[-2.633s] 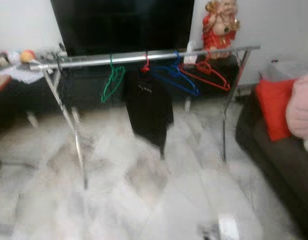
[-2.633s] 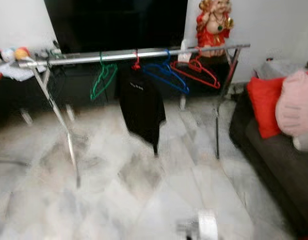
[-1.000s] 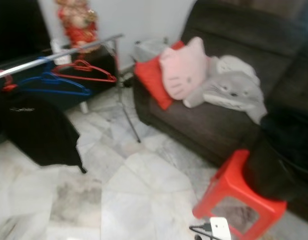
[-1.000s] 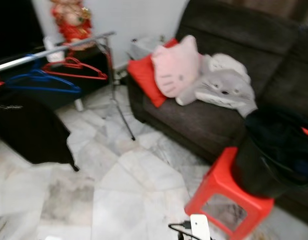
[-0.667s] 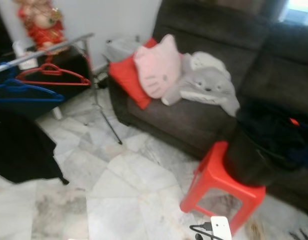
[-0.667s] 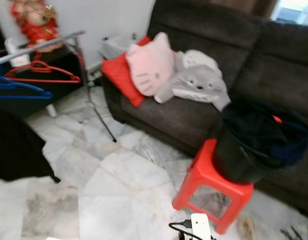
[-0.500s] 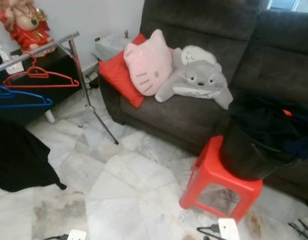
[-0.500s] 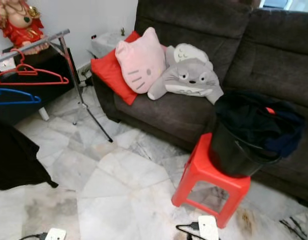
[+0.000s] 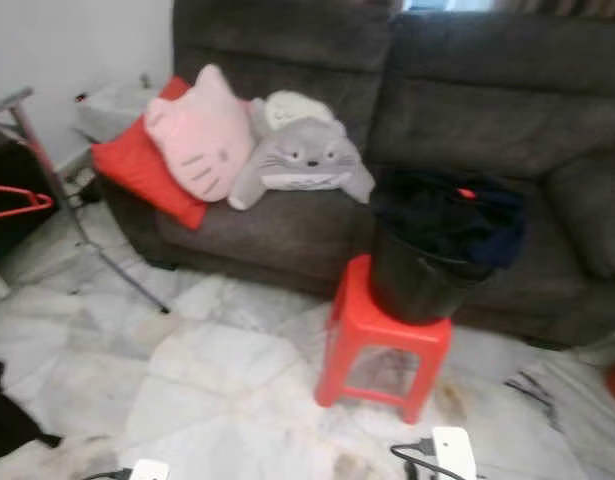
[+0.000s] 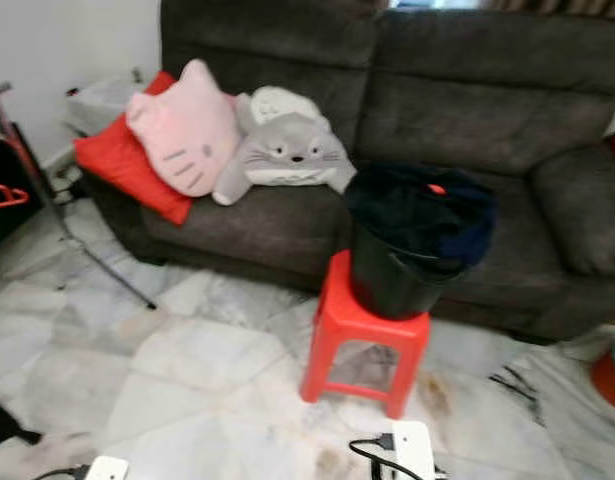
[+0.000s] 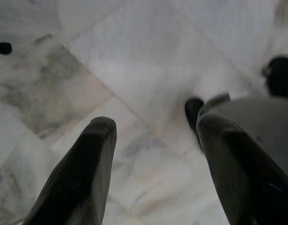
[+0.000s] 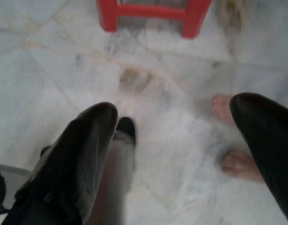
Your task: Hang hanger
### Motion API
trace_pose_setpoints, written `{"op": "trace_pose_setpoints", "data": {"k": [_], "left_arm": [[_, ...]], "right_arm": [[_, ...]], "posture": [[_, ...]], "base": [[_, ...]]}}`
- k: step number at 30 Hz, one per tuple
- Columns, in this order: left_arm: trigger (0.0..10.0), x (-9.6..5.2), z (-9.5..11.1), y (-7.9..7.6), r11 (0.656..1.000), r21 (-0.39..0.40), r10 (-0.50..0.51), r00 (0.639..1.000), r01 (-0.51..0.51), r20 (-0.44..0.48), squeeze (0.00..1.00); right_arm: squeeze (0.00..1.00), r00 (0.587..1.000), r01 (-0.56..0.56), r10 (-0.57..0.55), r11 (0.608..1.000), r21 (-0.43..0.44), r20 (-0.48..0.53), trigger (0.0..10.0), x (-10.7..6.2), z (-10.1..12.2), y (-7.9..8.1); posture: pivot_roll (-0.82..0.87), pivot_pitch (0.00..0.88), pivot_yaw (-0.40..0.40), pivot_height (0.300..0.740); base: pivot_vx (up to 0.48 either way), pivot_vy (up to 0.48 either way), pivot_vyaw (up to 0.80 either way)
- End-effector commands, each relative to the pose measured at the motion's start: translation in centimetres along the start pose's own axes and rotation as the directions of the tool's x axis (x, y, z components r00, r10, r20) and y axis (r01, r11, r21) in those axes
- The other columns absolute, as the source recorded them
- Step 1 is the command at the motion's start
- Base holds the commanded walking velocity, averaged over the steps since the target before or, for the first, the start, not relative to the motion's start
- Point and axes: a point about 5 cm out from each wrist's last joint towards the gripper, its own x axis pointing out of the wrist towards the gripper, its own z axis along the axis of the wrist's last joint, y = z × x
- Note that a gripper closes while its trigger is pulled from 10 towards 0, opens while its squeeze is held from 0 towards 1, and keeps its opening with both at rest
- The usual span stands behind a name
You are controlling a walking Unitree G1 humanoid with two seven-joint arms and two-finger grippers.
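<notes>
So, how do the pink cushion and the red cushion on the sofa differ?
The pink cushion has cat ears and a drawn face; the red cushion is plain. The pink one leans in front, and the red one lies partly hidden behind it. Both rest at the same end of the sofa.

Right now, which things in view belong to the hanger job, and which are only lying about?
For the job:
- red hanger at the left edge
- clothes rack leg
- black bucket of dark clothes on the red stool

Just lying about:
- brown sofa
- pink cat cushion
- grey plush
- red pillow
</notes>
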Motion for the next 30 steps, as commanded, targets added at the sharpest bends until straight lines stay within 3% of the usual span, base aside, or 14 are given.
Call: {"op": "trace_pose_setpoints", "data": {"k": [1, 13, 23, 30], "left_arm": [[10.0, 0.11, 0.41, -0.14, 1.000, -0.004, -0.004, 1.000, 0.004, 0.010, 0.00], [10.0, 0.17, 0.62, -0.53, 1.000, -0.009, -0.017, 1.000, 0.018, 0.019, 0.00], [10.0, 0.22, 0.87, -0.45, 1.000, -0.020, -0.022, 0.999, 0.023, 0.024, 0.00], [10.0, 0.21, 0.72, -0.81, 0.998, -0.036, -0.043, 0.999, 0.044, 0.021, 0.00]], "right_arm": [[0.00, 1.000, 0.018, -0.018, 1.000, -0.004, -0.001, 10.0, -0.04, -0.04, -0.67], [0.00, 1.000, 0.007, -0.007, 1.000, -0.019, 0.001, 10.0, -0.03, -0.01, -0.45], [0.00, 1.000, 0.016, -0.016, 1.000, -0.018, 0.004, 10.0, -0.03, 0.01, -0.44], [0.00, 1.000, 0.016, -0.016, 1.000, -0.013, 0.004, 10.0, -0.05, -0.03, -0.59]], "posture": [[-0.07, 0.001, -0.001, 0.740], [-0.06, 0.000, 0.001, 0.740], [-0.06, 0.000, 0.002, 0.740], [-0.06, 0.002, -0.002, 0.740]], "base": [[0.000, 0.000, -0.62], [0.000, 0.000, -0.58], [0.000, 0.000, 0.00], [0.000, 0.000, -0.70]]}}
